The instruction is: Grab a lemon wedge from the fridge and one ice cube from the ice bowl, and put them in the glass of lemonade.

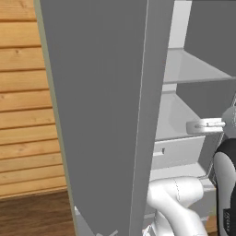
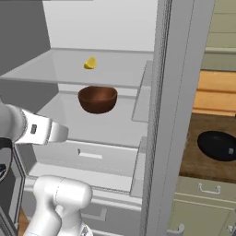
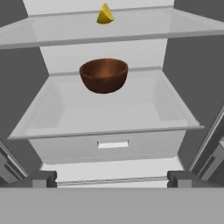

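A: Where's the lemon wedge (image 2: 90,62)?

B: On the upper shelf (image 2: 55,69) of the open fridge (image 2: 115,27), toward the back. From the hand view it sits near the top edge, a little left of centre.

A: And below it?

B: A brown wooden bowl (image 2: 97,99) on the next shelf down, almost straight under the wedge but clearly apart from it. Under that shelf is a pale drawer (image 2: 87,156) with a small slot handle.

A: What about the gripper (image 3: 111,178)?

B: Its jaws stand spread wide with nothing between them. The two dark fingertips (image 3: 41,178) sit far apart at the bottom of the hand view, pointing into the fridge at about drawer level, well short of the shelves.

A: Anything outside the fridge?

B: In the right base view, past the fridge's right door (image 2: 173,115), a black bowl (image 2: 217,145) rests on a dark wooden surface (image 2: 203,168). I can't tell what is in it.
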